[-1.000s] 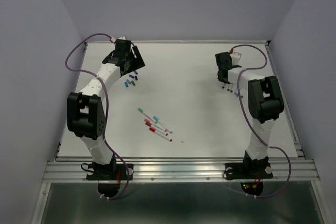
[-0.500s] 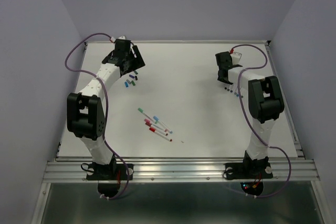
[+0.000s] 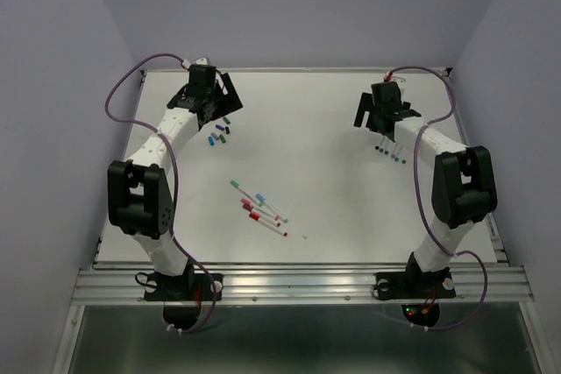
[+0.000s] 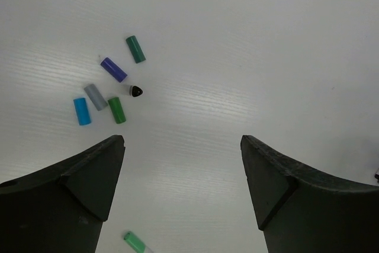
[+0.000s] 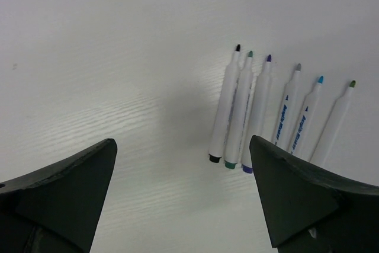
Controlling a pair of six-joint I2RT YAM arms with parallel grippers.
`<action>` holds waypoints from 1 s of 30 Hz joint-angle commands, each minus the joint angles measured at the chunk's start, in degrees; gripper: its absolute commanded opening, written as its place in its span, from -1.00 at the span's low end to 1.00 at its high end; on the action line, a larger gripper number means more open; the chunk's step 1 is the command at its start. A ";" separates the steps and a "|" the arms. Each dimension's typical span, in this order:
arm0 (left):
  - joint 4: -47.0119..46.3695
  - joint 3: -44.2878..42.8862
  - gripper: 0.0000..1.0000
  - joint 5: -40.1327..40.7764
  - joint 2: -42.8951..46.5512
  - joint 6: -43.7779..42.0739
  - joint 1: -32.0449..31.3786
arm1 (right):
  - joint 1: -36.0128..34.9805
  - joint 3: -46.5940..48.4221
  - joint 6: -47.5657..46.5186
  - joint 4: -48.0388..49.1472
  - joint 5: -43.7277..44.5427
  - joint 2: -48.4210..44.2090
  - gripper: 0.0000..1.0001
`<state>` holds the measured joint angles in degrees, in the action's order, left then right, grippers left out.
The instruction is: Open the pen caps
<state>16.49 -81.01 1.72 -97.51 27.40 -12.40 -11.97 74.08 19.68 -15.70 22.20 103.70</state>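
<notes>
Several loose pen caps lie in a cluster (image 4: 112, 90) on the white table, among them a dark green cap (image 4: 135, 49), a purple one (image 4: 113, 69) and a blue one (image 4: 82, 111). In the top view the same cluster of caps (image 3: 219, 134) lies just in front of my left gripper (image 3: 217, 104). The left gripper (image 4: 180, 146) hangs open above bare table, holding nothing. Several uncapped white pens (image 5: 260, 111) lie side by side. My right gripper (image 5: 180, 146) is open and empty beside them. Several capped pens (image 3: 259, 209) lie mid-table.
The green end of another pen (image 4: 135, 242) shows at the bottom of the left wrist view. The table's back edge (image 3: 298, 69) runs close behind both grippers, with lilac walls on either side.
My right gripper has gone from shut to wide open and its arm has swung up and away from the row of uncapped pens. My left gripper has opened slightly wider.
</notes>
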 commanded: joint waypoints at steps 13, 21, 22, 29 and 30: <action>-1.99 7.79 0.96 0.39 8.65 -0.15 -0.34 | -27.65 -12.56 -11.16 8.15 -26.85 -11.69 1.00; -2.78 15.35 0.97 0.92 12.61 1.69 -0.34 | -37.60 -8.00 -12.82 6.57 -25.47 -4.57 1.00; -2.69 16.32 0.98 1.01 12.87 2.04 -0.34 | -38.21 -7.03 -13.09 5.69 -23.88 -3.95 1.00; -3.57 18.17 0.98 0.57 13.93 2.40 -0.34 | -40.86 -4.48 -15.64 3.22 -18.68 -0.26 1.00; -3.57 18.08 0.98 0.48 13.84 2.40 -0.34 | -41.55 -4.30 -15.73 3.22 -18.25 0.01 1.00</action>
<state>14.81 -63.33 1.74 -86.30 29.47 -12.40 -51.88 66.57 5.98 -12.19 1.04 103.26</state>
